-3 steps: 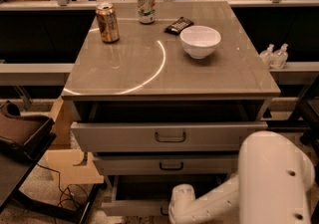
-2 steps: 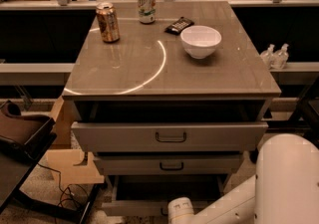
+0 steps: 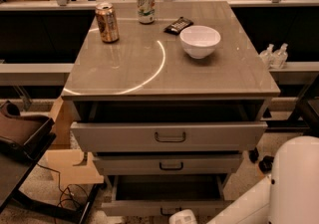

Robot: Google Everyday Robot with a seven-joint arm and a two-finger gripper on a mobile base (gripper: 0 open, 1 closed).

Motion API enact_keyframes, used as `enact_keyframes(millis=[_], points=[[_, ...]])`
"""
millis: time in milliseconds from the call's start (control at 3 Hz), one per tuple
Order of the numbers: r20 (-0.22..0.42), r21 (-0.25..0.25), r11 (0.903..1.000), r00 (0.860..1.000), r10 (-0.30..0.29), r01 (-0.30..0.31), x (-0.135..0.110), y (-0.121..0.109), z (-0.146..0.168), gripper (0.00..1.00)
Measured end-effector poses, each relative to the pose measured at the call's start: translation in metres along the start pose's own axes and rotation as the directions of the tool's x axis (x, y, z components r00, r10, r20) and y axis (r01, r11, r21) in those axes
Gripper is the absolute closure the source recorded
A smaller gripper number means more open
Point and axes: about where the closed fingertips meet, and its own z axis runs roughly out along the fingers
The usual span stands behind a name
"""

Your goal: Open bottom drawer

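Observation:
The bottom drawer (image 3: 134, 208) is the lowest of three light-grey drawers and stands pulled out, its dark inside (image 3: 167, 188) showing. Its narrow front panel and dark handle (image 3: 168, 212) sit at the frame's bottom edge. My gripper (image 3: 182, 217) is at the bottom edge just right of that handle; only a white piece of it shows and the rest is cut off. My white arm (image 3: 294, 183) fills the bottom right corner. The middle drawer (image 3: 169, 164) looks nearly closed. The top drawer (image 3: 169, 137) is pulled out a little.
On the cabinet top (image 3: 149, 68) stand a brown can (image 3: 107, 22), a green-white can (image 3: 145, 5), a dark packet (image 3: 178, 25) and a white bowl (image 3: 200, 41). A dark chair (image 3: 20, 133) and cardboard (image 3: 70, 166) are at the left. Two bottles (image 3: 274, 56) stand at the right.
My arm has risen and moved toward the bottom right, so less of it and the gripper shows. The bottom drawer stays pulled out about the same.

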Motion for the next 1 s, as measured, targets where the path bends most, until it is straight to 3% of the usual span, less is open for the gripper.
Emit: enact_keyframes(millis=[667, 1000], points=[[0.011, 0.090, 0.9959, 1.000, -0.001, 0.000, 0.046, -0.047, 0.005, 1.00], [0.064, 0.173, 0.9833, 0.997, 0.046, -0.056, 0.075, -0.081, 0.007, 1.00]])
